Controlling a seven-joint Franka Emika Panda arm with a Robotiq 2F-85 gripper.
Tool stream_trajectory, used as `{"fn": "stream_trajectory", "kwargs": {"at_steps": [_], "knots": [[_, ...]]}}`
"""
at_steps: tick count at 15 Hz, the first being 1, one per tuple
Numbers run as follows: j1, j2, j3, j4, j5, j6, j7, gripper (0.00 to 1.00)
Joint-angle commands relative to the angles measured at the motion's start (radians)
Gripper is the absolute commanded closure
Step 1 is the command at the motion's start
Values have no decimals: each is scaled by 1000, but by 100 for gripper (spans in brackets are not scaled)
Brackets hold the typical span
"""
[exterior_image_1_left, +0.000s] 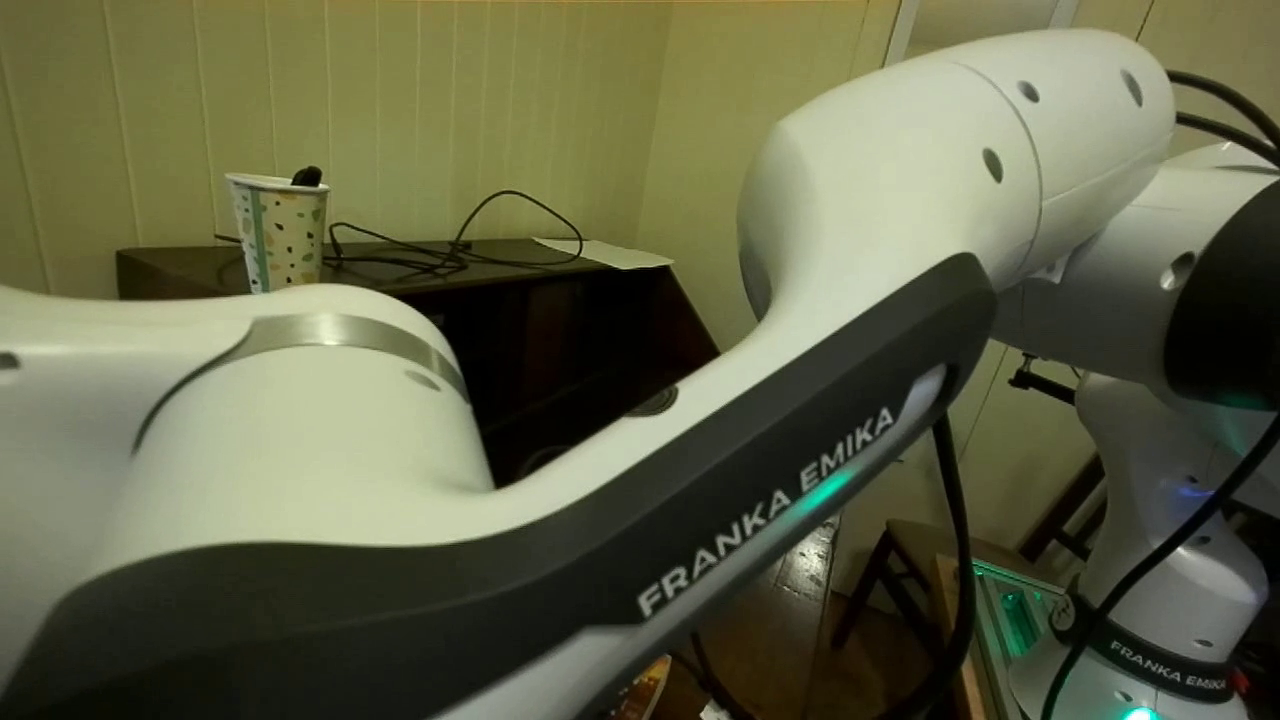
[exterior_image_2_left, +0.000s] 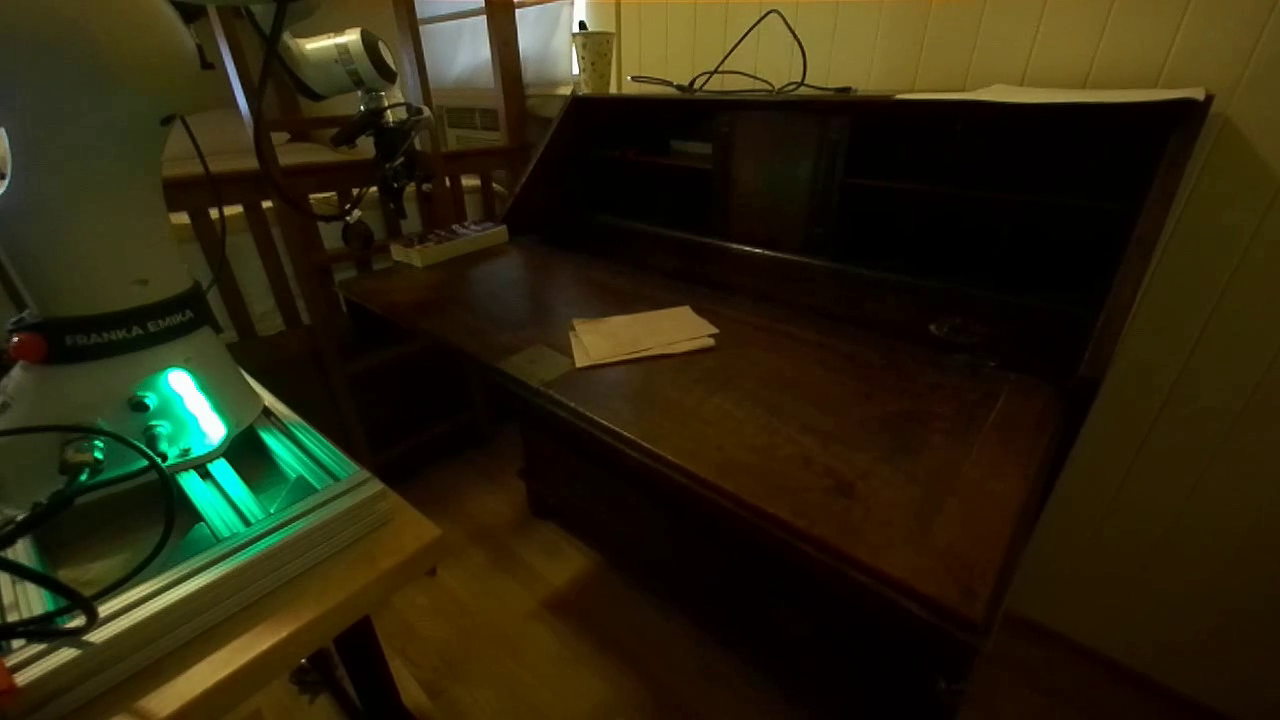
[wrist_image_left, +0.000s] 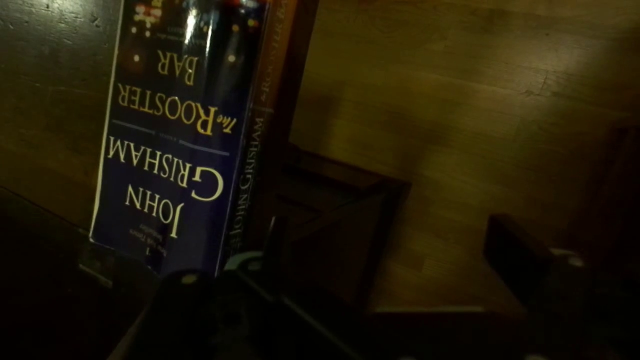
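Observation:
My gripper (wrist_image_left: 385, 230) is open and empty in the wrist view, its two dark fingers wide apart. The space between them shows the wooden floor and a dark chair-like frame well below. A thick paperback book (wrist_image_left: 172, 140) with a dark blue cover, "The Rooster Bar" by John Grisham, lies flat at the desk's edge, left of the left finger. Whether that finger touches the book cannot be told. In an exterior view the gripper (exterior_image_2_left: 395, 180) hangs pointing down just above and beside the book (exterior_image_2_left: 450, 243). In the other view the arm hides both gripper and most of the desk.
The dark wooden desk (exterior_image_2_left: 850, 450) has a raised shelf part at the back. Folded paper (exterior_image_2_left: 645, 337) lies near its front edge. A patterned cup (exterior_image_1_left: 285, 235), a black cable (exterior_image_1_left: 440, 260) and a white sheet (exterior_image_1_left: 610, 253) are on top. Wooden railings (exterior_image_2_left: 270, 250) stand behind the gripper.

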Motion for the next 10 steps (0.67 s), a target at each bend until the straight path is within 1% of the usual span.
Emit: {"fn": "stream_trajectory", "kwargs": {"at_steps": [1, 4, 10], "knots": [[0, 0, 0, 0, 0, 0, 0, 0], [6, 9, -6, 12, -7, -16, 4, 0], [32, 70, -49, 60, -19, -86, 110, 0]]}}
